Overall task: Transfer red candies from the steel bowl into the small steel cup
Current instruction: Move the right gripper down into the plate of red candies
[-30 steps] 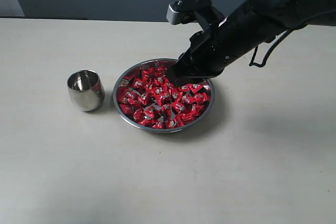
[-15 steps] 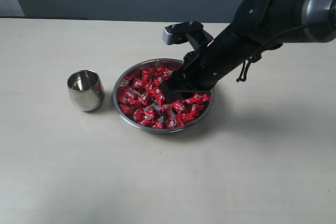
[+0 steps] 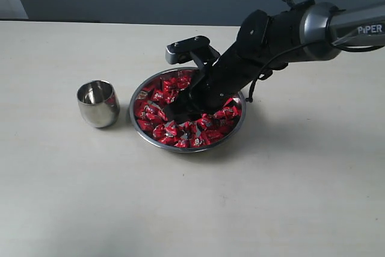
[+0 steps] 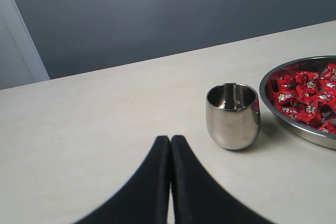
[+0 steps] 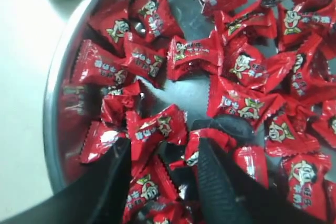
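My right gripper (image 5: 163,153) has dropped from the bowl's (image 5: 52,114) two o'clock rim to its centre. The jaws are now apart astride red candies (image 3: 155,130), ready to pinch. The cup (image 3: 98,103) stands at the bowl's nine o'clock. My left gripper (image 4: 170,140) is closed.

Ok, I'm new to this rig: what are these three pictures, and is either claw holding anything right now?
This is a robot with two arms, each ending in a two-fingered claw. The wide picture comes from a camera off the arms and shows the table, with a small steel cup beside a steel bowl full of red candies. No candy shows in the cup. The other two pictures come from cameras on the wrists. One shows the left claw shut on nothing, well away from the cup. The other looks into the bowl, where the right claw is open and down among the candies, some lying between its jaws, nothing gripped yet.
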`<state>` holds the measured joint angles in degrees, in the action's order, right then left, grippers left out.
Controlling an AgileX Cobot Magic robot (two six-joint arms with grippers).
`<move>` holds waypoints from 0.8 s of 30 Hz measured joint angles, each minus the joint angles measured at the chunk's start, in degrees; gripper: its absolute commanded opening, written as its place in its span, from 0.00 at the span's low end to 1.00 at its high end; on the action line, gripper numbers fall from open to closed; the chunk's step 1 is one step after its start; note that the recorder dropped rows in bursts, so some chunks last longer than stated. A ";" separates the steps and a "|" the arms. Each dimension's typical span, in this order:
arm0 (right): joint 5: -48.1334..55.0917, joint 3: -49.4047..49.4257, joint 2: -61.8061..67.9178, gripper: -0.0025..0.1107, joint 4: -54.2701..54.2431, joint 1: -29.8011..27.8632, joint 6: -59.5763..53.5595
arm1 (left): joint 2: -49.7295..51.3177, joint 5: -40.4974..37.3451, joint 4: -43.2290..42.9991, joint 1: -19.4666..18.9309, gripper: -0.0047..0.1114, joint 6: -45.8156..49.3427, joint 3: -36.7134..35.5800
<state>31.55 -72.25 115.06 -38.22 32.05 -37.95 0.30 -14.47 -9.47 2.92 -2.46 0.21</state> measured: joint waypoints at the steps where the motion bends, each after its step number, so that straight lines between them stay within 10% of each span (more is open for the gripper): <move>1: 0.00 -0.14 0.46 0.38 0.11 0.00 0.00 | 0.00 0.00 0.00 0.00 0.04 0.00 0.00; 11: -0.29 -0.38 3.44 0.37 4.10 0.00 0.94 | 0.00 0.00 0.00 0.00 0.04 0.00 0.00; 18: -1.67 -0.40 3.65 0.03 4.56 0.11 1.05 | 0.00 0.00 0.00 0.00 0.04 0.00 0.00; 24: -1.67 -0.40 3.65 0.02 4.56 0.11 1.17 | 0.00 0.00 0.00 0.00 0.04 0.00 0.00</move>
<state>29.88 -72.66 118.71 -33.66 32.16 -36.78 0.30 -14.47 -9.47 2.92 -2.46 0.21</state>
